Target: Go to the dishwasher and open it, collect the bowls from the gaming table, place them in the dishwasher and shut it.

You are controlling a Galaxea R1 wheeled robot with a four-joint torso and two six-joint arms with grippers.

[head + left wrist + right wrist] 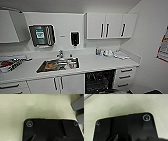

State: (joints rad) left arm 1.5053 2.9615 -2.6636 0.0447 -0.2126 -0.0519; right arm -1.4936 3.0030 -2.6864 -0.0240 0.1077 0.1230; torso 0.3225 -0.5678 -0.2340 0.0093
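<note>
Head view: kitchenette, dishwasher open ahead

The white worktop (100, 63) runs wall to wall; under it, low and right of centre, the dishwasher (99, 81) shows a dark cavity with wire racks, right of the steel sink (58, 65). Whether either gripper is open or closed, I cannot tell

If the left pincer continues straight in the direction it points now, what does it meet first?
Probably the black plate with round fittings at its corners: the left wrist view looks down on it, with the pale speckled floor beyond. How far away it is cannot be told.
</note>
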